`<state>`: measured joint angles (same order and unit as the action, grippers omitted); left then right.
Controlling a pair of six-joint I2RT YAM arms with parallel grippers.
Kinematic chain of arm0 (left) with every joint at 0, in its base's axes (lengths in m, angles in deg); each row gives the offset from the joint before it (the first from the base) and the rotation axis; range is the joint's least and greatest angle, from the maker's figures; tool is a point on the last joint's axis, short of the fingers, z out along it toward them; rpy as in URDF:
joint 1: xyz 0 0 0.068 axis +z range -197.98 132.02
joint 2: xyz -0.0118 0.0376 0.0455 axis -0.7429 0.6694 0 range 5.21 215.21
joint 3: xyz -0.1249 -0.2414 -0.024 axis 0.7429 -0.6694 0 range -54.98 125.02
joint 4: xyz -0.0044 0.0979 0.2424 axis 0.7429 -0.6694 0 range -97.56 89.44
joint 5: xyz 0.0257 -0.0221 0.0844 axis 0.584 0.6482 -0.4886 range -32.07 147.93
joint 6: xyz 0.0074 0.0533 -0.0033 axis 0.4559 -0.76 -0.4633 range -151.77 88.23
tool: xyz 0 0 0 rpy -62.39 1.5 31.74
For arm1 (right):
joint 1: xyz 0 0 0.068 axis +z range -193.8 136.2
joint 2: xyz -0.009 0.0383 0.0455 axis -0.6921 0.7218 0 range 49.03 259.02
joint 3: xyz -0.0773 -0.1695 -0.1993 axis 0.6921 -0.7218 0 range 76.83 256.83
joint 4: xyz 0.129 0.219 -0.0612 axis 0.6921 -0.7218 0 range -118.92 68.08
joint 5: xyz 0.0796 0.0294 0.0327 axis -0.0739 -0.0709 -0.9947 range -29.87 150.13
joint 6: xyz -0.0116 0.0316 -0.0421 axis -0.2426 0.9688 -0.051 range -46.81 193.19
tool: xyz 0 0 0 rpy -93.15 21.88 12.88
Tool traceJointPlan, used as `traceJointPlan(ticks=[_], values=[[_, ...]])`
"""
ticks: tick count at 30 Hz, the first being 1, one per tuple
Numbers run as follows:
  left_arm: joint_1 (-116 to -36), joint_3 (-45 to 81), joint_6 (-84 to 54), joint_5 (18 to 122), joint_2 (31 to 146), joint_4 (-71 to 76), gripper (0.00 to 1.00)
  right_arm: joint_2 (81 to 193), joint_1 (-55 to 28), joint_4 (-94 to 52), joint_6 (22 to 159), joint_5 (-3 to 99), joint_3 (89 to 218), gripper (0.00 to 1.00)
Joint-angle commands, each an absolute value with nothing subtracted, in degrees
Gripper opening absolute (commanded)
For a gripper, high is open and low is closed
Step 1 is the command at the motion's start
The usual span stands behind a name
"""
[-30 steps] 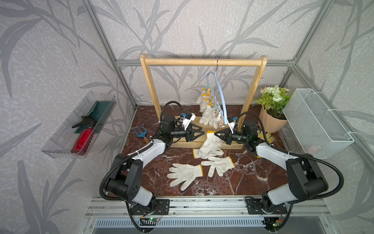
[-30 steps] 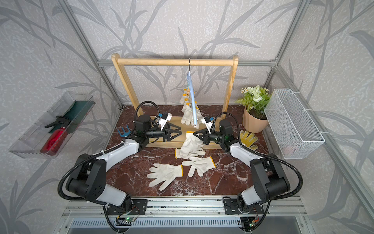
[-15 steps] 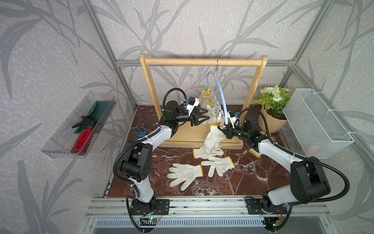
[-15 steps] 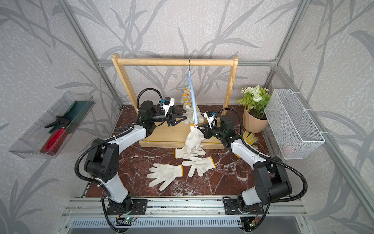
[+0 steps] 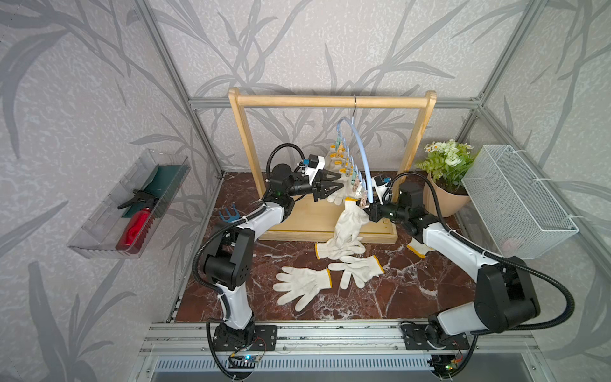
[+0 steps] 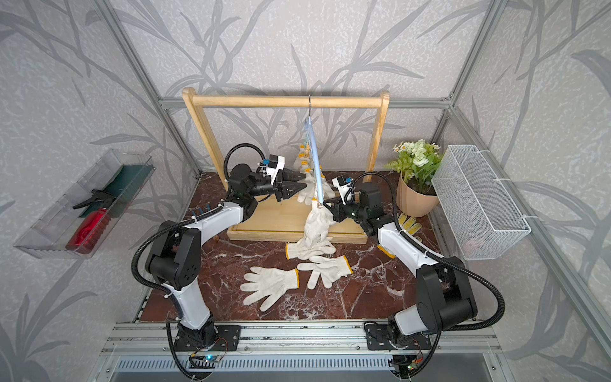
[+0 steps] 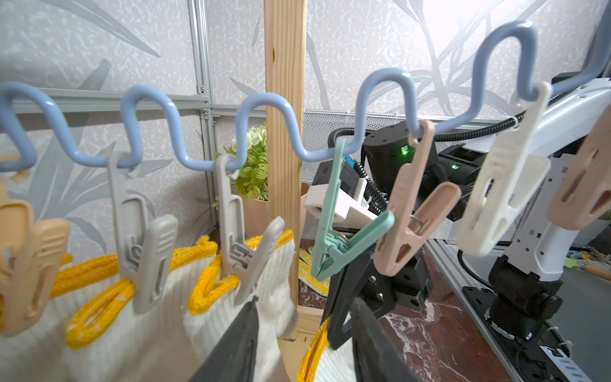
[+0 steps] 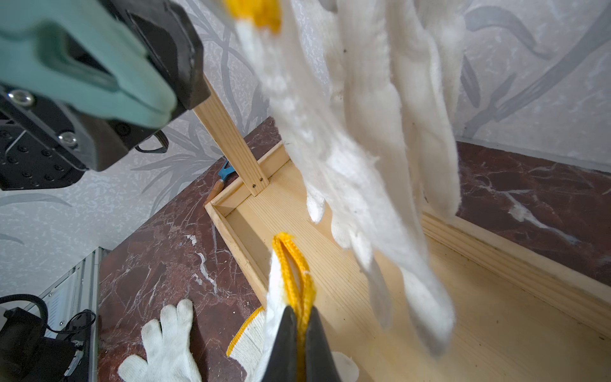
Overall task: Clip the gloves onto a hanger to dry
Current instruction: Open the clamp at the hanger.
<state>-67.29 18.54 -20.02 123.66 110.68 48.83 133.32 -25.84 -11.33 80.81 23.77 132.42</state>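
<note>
The held glove [image 5: 347, 225] hangs long axis down from its yellow cuff [image 8: 292, 264], fingers trailing toward the base of the wooden rack [image 5: 330, 101]. The cuff is a folded loop sticking out just beyond the tips of the right pincer [image 8: 300, 309], which is clamped together on it.

Ahead of those tips and higher hangs the teal clip [image 7: 344, 241], its mouth pointing down at the cuff, near but not touching. The left pincer [image 5: 341, 182] faces the right one across the hanger [image 5: 360, 145]. Its jaws stand apart, with the teal clip between and just beyond them. I cannot tell whether either finger presses the clip.

So the left arm is nearer the clip and the right arm nearer the cuff. My judgement: the clip must be squeezed open, then the cuff lifted up into its mouth.

Just beside the left pincer, along the hanger, at least 2 clipped gloves [image 7: 198, 334] hang. At least 3 loose gloves [image 5: 302, 286] lie flat, well below both pincers.
</note>
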Motion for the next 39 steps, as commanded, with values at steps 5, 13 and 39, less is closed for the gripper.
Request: traceJointPlan(ticks=[5,13,39], values=[[-68.5,15.3,-29.3,116.4,106.4,46.7,0.44,132.3,-25.2,-13.9,79.7,24.9,134.7,0.00],[-70.0,15.9,-37.5,113.7,104.4,37.3,0.43,132.2,-24.6,-14.4,79.6,25.5,134.8,0.00],[-73.3,24.1,-39.0,116.1,108.1,32.0,0.42,129.7,-24.3,-14.3,79.7,26.4,132.4,0.00]])
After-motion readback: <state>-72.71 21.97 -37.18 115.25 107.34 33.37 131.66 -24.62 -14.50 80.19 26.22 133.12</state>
